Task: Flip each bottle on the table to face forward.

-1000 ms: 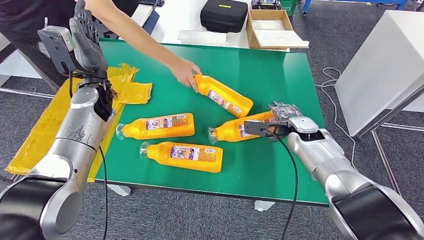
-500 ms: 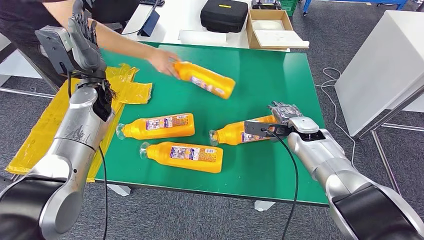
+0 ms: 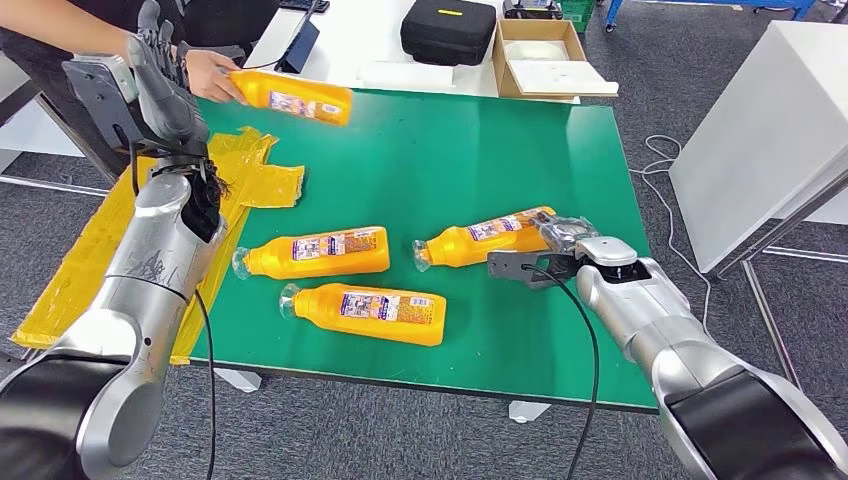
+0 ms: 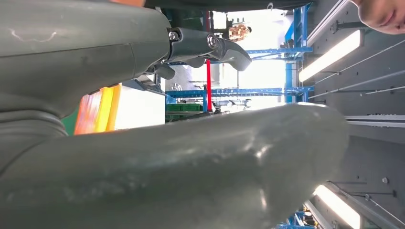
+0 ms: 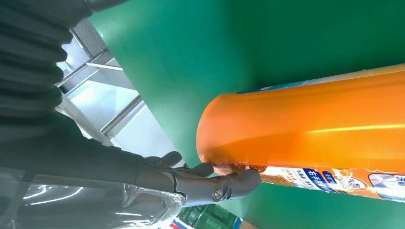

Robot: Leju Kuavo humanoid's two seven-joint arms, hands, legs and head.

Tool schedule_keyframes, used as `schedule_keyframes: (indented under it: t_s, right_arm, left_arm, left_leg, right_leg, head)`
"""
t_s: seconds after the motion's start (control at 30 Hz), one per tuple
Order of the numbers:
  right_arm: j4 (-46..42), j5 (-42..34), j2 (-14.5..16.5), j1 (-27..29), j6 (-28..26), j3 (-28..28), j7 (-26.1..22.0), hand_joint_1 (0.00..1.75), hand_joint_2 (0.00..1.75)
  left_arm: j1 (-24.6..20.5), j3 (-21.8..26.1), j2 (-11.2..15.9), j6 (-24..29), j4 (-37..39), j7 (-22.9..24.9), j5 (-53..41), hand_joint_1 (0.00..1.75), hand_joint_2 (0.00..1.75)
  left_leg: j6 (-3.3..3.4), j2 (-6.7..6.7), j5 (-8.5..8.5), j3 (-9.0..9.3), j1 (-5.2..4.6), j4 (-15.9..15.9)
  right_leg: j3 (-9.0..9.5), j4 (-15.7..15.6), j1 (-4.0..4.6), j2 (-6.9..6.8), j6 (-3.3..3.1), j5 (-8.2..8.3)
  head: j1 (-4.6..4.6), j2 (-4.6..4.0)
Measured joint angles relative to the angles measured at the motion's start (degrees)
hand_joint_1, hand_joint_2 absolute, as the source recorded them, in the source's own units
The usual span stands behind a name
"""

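The person's hand (image 3: 205, 75) has carried one bottle (image 3: 292, 97) off to the table's (image 3: 560, 140) far left edge. The right hand (image 3: 563, 237) touches the right-most bottle (image 3: 485, 238), now label-up; grasp cannot be told. The right wrist view shows fingertips (image 5: 239, 180) against its base. The left hand (image 3: 160, 80) is raised, fingers apart

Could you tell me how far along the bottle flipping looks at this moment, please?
Two orange plastic bottles lie label-up on the green table, seemingly done. The right hand touches the base of a third orange bottle, its label showing. A person's hand carries a fourth bottle off at the far corner.
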Motion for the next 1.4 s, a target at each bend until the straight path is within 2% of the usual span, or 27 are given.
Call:
schedule_keyframes:
  t_s: [0.23, 0.5, 0.63, 1.03, 1.4]
  right_arm:
    - [0.1, 0.8, 0.0, 0.2, -0.1, 0.0, 0.1, 0.0, 1.75]
    - [0.2, 3.1, 0.3, 0.4, -2.0, 0.2, 2.4, 0.0, 1.75]
    - [0.2, 3.1, 0.4, 0.2, -3.6, 0.3, 1.8, 0.0, 0.0]
    - [-0.5, 1.0, 0.4, -4.7, -6.0, -1.5, -2.0, 0.0, 0.0]
    - [-1.1, 1.1, -0.5, -6.0, -5.4, -2.4, -4.6, 0.0, 0.0]
  left_arm:
    - [0.0, 0.0, 0.0, 0.1, 0.0, 0.1, 0.4, 0.0, 0.0]
    - [0.1, 0.0, 0.4, 0.2, 0.0, 0.0, 1.0, 0.0, 0.0]
    - [0.1, 0.0, 0.6, 0.1, 0.0, 0.0, 1.1, 0.0, 0.0]
    - [0.3, 0.0, 1.3, -0.6, 0.0, -0.1, 1.5, 0.0, 0.0]
    - [1.2, 0.3, 1.3, -0.7, -0.5, 0.3, 0.6, 0.0, 0.0]
  left_leg:
    - [0.0, 0.0, 0.0, 0.01, 0.0, 0.0]
    - [0.0, 0.0, 0.0, 0.0, 0.0, 0.0]
    - [0.0, -0.01, 0.0, 0.0, 0.0, 0.0]
    - [-0.02, -0.01, 0.02, 0.0, 0.01, 0.0]
    - [-0.02, -0.01, 0.02, -0.01, 0.0, 0.0]
  right_leg:
    - [0.01, 0.0, 0.01, 0.0, 0.0, 0.0]
    - [0.02, 0.0, 0.0, 0.0, 0.0, 0.0]
    - [0.02, 0.0, 0.0, 0.0, 0.0, 0.01]
    - [0.01, 0.0, 0.0, -0.01, 0.03, 0.03]
    - [0.02, 0.0, 0.0, 0.0, 0.03, 0.03]
  head:
    - [-0.02, 0.0]
    - [-0.01, 0.0]
    - [-0.01, 0.0]
    - [-0.01, 0.0]
    - [-0.01, 0.0]
